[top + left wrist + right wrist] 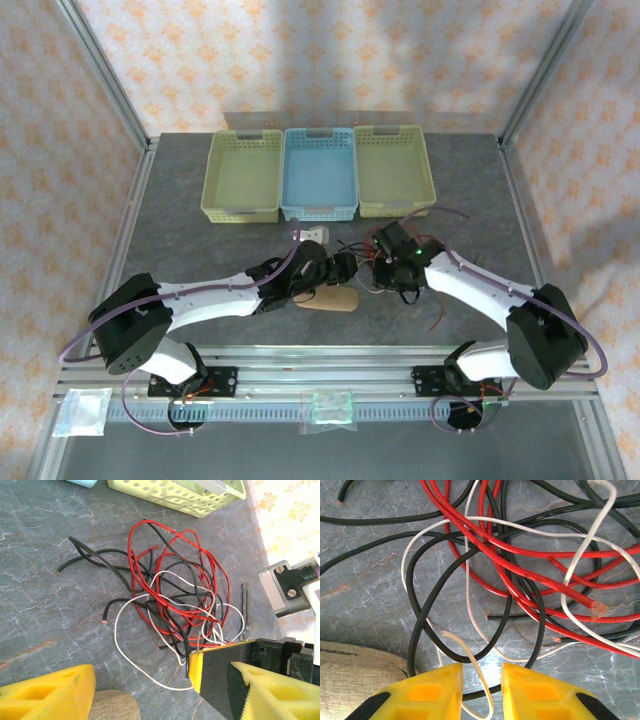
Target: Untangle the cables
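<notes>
- Your left gripper [160, 700] stands wide open and holds nothing. The tan pad [112, 705] lies just beside one of its yellow fingers [50, 692].
- Your right gripper [482, 675] is only narrowly parted. A white strand [470, 665] runs through the gap, and the pads are not pinching it.
- The cables [175, 595] lie in one red, black and white tangle on the grey table [40, 580], near the yellow-green basket [175, 495] and between your two grippers.

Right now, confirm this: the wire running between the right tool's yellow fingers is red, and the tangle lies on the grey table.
Not quite. The wire between the right tool's yellow fingers is white, not red, as the right wrist view shows. The tangle does lie on the grey table.
</notes>
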Robot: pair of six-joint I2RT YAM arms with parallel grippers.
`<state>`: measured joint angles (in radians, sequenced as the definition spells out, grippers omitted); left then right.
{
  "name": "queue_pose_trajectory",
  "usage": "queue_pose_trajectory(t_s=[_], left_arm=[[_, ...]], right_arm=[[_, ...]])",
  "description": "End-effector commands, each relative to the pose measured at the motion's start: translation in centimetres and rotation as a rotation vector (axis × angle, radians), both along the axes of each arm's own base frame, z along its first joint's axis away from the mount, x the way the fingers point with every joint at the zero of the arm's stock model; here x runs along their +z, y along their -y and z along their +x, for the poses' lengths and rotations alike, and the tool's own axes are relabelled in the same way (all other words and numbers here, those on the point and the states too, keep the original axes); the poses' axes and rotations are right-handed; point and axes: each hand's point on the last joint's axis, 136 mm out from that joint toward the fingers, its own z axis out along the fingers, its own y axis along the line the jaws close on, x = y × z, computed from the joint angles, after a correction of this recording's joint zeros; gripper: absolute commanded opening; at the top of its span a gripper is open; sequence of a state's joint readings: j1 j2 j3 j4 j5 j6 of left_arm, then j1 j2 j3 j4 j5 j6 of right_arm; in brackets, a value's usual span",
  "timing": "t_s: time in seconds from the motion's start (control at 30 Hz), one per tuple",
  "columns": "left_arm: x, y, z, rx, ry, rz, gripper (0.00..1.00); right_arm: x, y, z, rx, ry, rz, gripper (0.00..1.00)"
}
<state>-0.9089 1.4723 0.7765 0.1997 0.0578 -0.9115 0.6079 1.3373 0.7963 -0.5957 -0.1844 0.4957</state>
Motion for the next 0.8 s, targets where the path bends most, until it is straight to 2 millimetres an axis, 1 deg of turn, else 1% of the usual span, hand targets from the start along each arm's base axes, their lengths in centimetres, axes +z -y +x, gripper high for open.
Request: queue_pose_trajectory(t_s=[0.0, 0.17, 0.23, 0.33, 0.4, 0.43, 0.47, 0.57, 0.63, 0.67, 0.7, 0.77], left_arm=[[1.1, -0.4, 0.6, 0.027, 0.035, -0.013, 0.70], [1.4, -0.4, 0.8, 0.023, 0.046, 0.006, 0.70], [1.6, -0.4, 1.0, 0.024, 0.054, 0.017, 0.70], [2.2, -0.4, 1.4, 0.017, 0.077, 0.043, 0.71], [3.1, -0.6, 1.9, 0.014, 0.105, 0.052, 0.73], [3.7, -0.7, 2.2, 0.014, 0.121, 0.052, 0.75], [4.3, -0.7, 2.5, 0.009, 0.140, 0.053, 0.77], [6.0, -1.5, 3.5, 0.018, 0.193, 0.080, 0.81], [7.2, -2.2, 4.3, 0.024, 0.230, 0.100, 0.85], [7.8, -2.6, 4.7, 0.025, 0.246, 0.106, 0.90], [8.4, -2.9, 5.0, 0.022, 0.264, 0.106, 0.99], [9.3, -3.7, 5.7, 0.030, 0.287, 0.097, 0.99]], right_arm=[[-0.4, 0.1, 0.0, -0.017, -0.004, 0.005, 0.24], [0.3, 0.2, 0.2, -0.025, 0.015, 0.010, 0.17], [1.1, 0.3, 0.3, -0.028, 0.030, 0.011, 0.13], [2.8, 0.3, 0.7, -0.033, 0.075, 0.029, 0.06], [4.6, -0.2, 1.2, -0.025, 0.127, 0.072, 0.01], [5.5, -0.6, 1.4, -0.021, 0.154, 0.100, 0.00], [6.3, -0.8, 1.7, -0.020, 0.177, 0.120, 0.00], [9.6, -1.4, 2.5, -0.012, 0.268, 0.177, 0.00], [11.2, -1.4, 3.1, -0.011, 0.315, 0.187, 0.00], [12.1, -1.3, 3.4, -0.013, 0.339, 0.186, 0.00], [13.0, -1.3, 3.7, -0.015, 0.363, 0.187, 0.00], [14.5, -1.2, 4.2, -0.025, 0.412, 0.192, 0.00]])
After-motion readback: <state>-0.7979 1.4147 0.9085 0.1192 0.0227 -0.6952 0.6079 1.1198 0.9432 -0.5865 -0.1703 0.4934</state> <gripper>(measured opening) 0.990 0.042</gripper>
